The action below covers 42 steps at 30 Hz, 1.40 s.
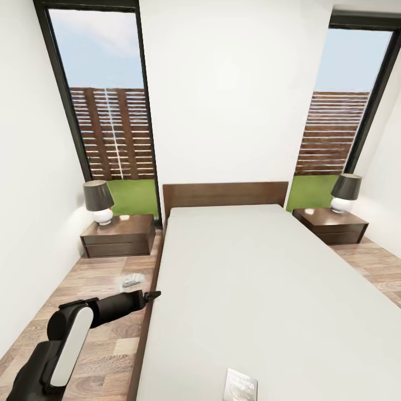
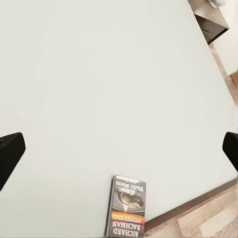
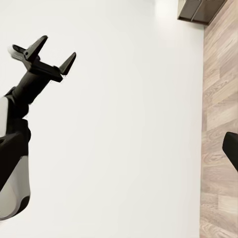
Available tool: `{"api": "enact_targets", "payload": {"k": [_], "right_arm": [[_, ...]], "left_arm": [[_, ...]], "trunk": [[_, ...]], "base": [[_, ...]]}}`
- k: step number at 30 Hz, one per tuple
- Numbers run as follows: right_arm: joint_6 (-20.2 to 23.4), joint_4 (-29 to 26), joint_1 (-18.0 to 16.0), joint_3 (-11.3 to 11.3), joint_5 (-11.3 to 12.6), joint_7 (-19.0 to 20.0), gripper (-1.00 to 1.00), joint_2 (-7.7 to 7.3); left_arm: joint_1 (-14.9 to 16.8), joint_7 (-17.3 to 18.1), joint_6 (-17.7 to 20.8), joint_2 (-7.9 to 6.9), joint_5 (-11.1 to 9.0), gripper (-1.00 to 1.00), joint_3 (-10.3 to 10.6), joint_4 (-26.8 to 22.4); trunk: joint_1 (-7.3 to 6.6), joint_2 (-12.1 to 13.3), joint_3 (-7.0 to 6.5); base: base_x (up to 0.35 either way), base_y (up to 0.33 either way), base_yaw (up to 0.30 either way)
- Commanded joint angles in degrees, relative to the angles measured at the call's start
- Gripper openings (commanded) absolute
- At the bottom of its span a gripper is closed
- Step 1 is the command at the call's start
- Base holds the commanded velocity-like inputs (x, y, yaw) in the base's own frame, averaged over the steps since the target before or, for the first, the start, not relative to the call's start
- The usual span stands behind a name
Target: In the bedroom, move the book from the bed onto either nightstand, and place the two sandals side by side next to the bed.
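Observation:
The book (image 1: 240,385), with a grey pictured cover and an orange band, lies flat on the bed's white mattress (image 1: 262,278) near its foot end. In the left wrist view the book (image 2: 127,206) is well short of the fingertips. My left gripper (image 1: 151,295) hovers open over the bed's left edge, nothing between its fingers (image 2: 10,153). It also shows open in the right wrist view (image 3: 44,53). One finger (image 3: 232,148) of my right gripper shows at that picture's edge. Two pale sandals (image 1: 131,280) lie close together on the floor left of the bed. A nightstand (image 1: 118,235) stands at each side of the headboard.
The right nightstand (image 1: 331,224) and the left one each carry a dark-shaded lamp (image 1: 99,201). Tall dark-framed windows (image 1: 106,106) flank the wall behind the wooden headboard (image 1: 225,194). Narrow wood-plank floor strips (image 1: 89,289) run along both sides of the bed, with walls close by.

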<state>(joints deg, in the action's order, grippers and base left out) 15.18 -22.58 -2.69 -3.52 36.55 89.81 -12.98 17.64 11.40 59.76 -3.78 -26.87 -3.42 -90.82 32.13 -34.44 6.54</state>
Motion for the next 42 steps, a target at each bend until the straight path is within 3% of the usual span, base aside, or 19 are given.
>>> {"api": "enact_targets", "payload": {"k": [1,22,33,42], "right_arm": [[0.59,0.03,-0.03,-0.03,0.01,0.19,1.0,0.03],[-2.86,3.74,-0.03,-0.27,-0.03,0.19,1.0,-0.16],[-6.51,6.64,-0.03,-6.37,-0.07,0.19,1.0,-0.31],[-7.5,7.48,-0.03,-7.83,-0.07,0.19,1.0,-0.37]], "left_arm": [[0.57,0.73,0.24,-0.12,0.49,1.0,-0.1,-0.03],[2.81,1.4,0.24,-1.01,0.32,1.0,-0.27,-0.15],[2.83,1.43,0.24,-1.05,0.32,1.0,-0.28,-0.15],[2.8,1.38,0.24,-1.05,0.32,1.0,-0.28,-0.15]], "trunk": [[0.25,-0.51,0.29],[4.86,-8.93,4.06],[7.27,-13.35,6.04],[9.25,-16.95,7.65]], "base": [[0.0,0.0,0.0],[0.0,0.0,0.0],[0.0,0.0,0.0],[0.0,0.0,0.0]]}}
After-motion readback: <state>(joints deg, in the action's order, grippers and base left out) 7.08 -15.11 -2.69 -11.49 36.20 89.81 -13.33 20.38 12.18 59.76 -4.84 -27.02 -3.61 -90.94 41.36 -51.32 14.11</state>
